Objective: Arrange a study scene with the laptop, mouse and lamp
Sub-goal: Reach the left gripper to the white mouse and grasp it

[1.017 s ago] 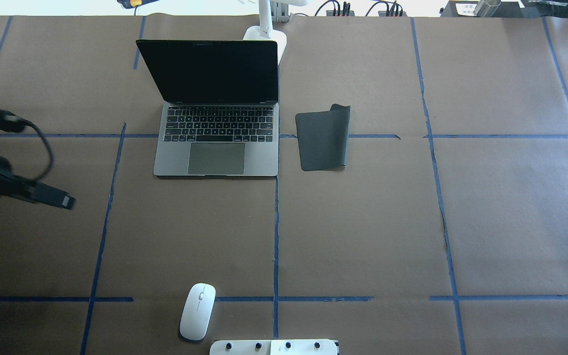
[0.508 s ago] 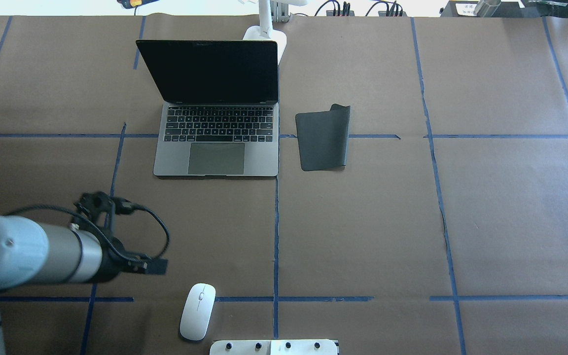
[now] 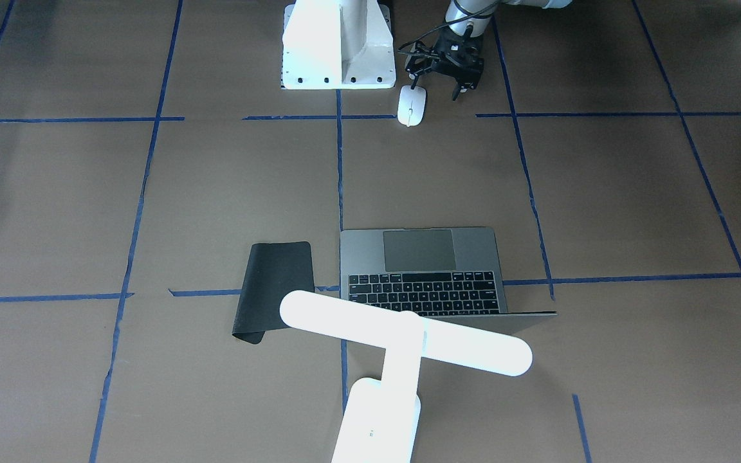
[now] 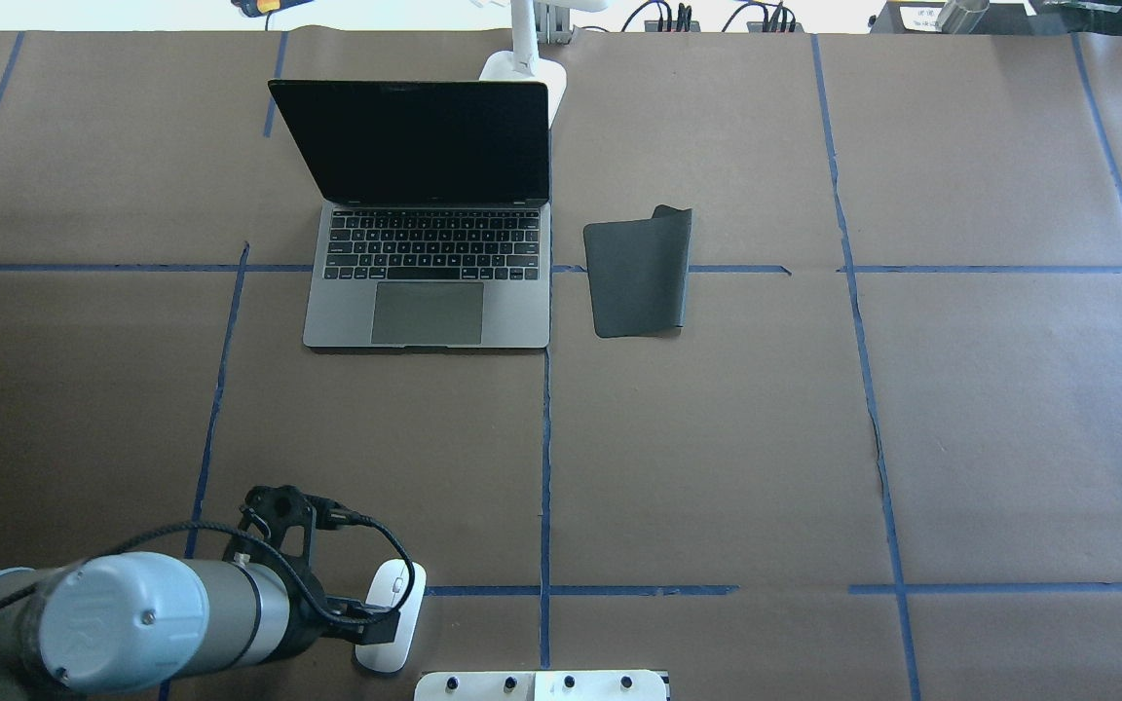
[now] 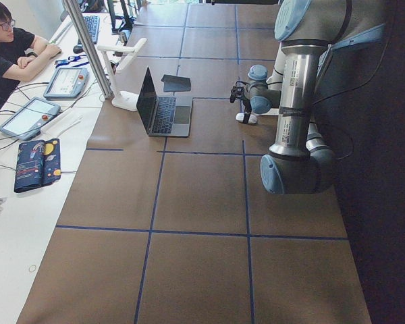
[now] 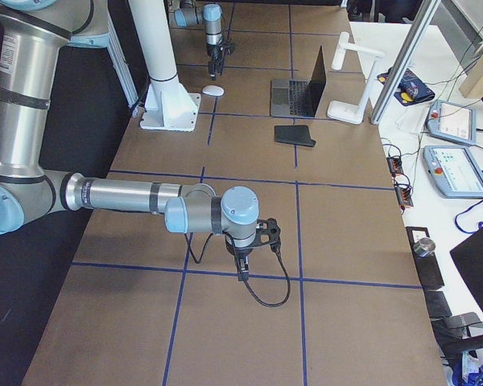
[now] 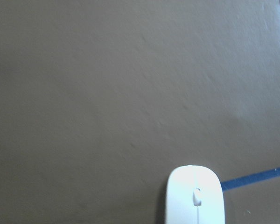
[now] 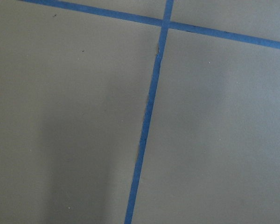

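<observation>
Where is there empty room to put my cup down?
Widest bare paper: robot's right of the black mat. Also free: between laptop and mouse. Crowded: where the left end effector hangs by the mouse and white pedestal block, and behind the laptop by the lamp.

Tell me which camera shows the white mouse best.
The exterior front-facing view: the mouse lies whole and uncovered. Overhead, the left arm hides part; the left wrist view crops it; side views show it tiny; the right wrist view, nothing.
</observation>
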Available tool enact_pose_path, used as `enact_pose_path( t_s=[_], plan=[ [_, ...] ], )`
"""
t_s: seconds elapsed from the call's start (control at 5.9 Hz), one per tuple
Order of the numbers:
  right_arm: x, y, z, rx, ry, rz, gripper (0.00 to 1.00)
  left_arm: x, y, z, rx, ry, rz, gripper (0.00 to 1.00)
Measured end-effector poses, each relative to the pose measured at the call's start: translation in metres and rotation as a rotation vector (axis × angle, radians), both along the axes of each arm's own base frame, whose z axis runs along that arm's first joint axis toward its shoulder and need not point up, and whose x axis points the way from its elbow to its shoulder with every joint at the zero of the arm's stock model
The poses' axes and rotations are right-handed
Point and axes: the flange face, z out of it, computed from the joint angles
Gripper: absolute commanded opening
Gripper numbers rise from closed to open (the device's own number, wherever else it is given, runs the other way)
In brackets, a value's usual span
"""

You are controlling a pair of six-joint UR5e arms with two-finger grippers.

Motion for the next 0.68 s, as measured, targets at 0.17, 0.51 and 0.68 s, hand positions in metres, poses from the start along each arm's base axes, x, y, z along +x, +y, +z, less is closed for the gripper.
enact_pose_path(
  t_s=[0.17,0.51,0.68],
  plan=[
    [-0.001,0.001,0.0,-0.003,-0.009,0.0,1.0,0.013,0.011,0.0,0.003,-0.015,0.006,1.0],
    [-0.001,0.002,0.002,-0.01,-0.021,-0.001,1.0,0.036,0.021,-0.006,-0.002,-0.055,0.014,1.0],
    [-0.001,0.003,0.002,-0.011,-0.023,-0.001,1.0,0.041,0.022,-0.006,-0.003,-0.081,0.016,1.0]
  ],
)
